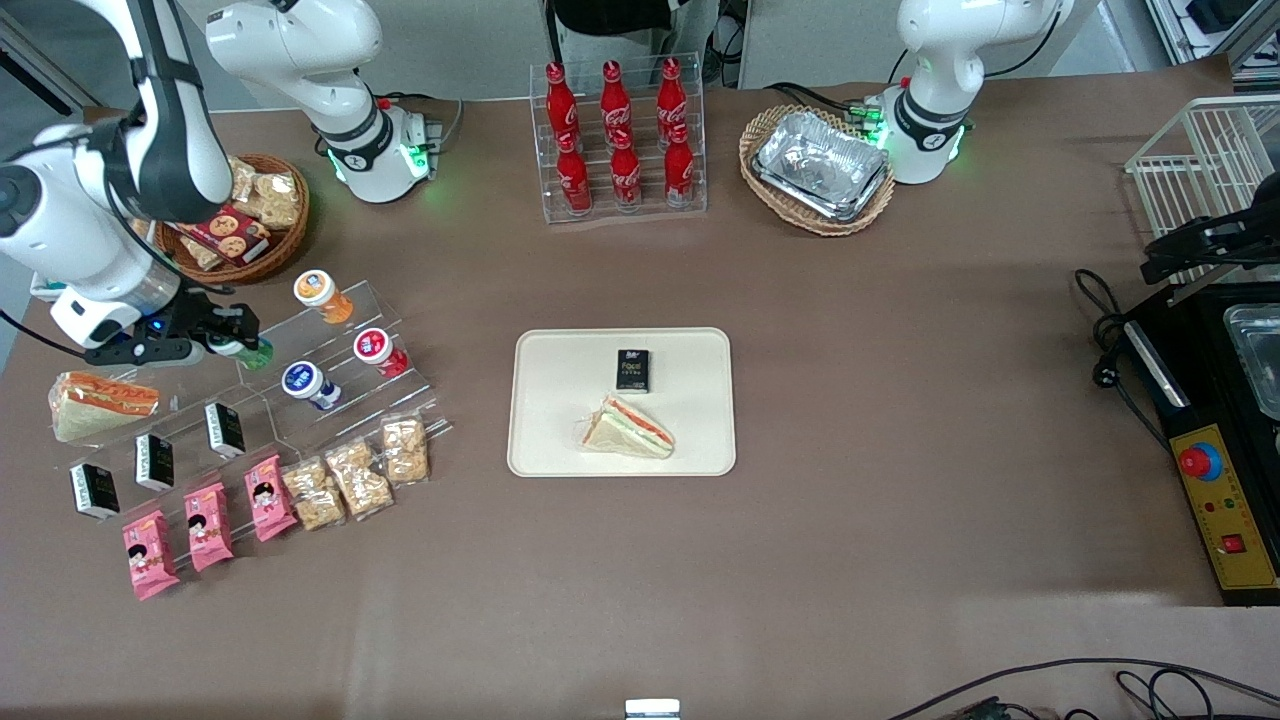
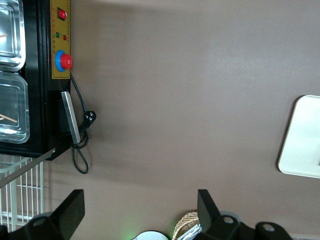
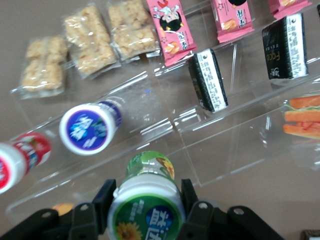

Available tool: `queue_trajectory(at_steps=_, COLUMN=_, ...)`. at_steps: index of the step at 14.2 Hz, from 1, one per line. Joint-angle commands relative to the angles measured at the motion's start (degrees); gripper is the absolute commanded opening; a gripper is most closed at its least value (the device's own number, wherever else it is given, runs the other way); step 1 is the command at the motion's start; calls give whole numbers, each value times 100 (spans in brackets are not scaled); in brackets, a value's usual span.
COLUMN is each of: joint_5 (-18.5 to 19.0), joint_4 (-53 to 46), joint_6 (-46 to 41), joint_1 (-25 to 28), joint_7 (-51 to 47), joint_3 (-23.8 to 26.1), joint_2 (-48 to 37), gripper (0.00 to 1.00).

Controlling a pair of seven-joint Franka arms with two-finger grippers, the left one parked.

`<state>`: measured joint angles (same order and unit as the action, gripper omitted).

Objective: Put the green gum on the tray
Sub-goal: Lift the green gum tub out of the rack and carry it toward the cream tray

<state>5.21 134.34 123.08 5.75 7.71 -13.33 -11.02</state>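
The working arm is being seen as a chain of glossy white rounded shells joined by black segments, with a black cable running along its upper links. Its base is being ringed by a black collar with a small white mark, and green light is being given off at its foot. A small blue light is showing on the wrist. The gripper is being shown in matte black, with 2 squared fingers and round screw heads beside them.

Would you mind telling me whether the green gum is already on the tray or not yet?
Not yet. The green gum sits between the gripper fingers at the clear display rack, toward the working arm's end. The tray holds only a sandwich and a black pack.
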Motion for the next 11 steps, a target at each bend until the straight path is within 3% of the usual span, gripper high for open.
queue_trajectory(at_steps=1, joint_5=-2, joint_4=-1204, joint_6=-1660, joint_1=22, joint_7=-94, joint_3=487, joint_2=-287, gripper=29)
queue_trajectory(at_steps=5, joint_5=-186, joint_4=-2025, joint_6=-2587, joint_1=145, joint_7=-1391, joint_3=1419, joint_2=-251, gripper=29)
queue_trajectory(at_steps=8, joint_5=-687, joint_4=-2087, joint_6=-2483, joint_1=233, joint_7=-2664, joint_3=2139, joint_2=-85, gripper=29)
queue_trajectory(at_steps=11, joint_5=-784, joint_4=-2070, joint_6=-1992, joint_1=233, joint_7=-3633, joint_3=2957, joint_2=362, gripper=29)
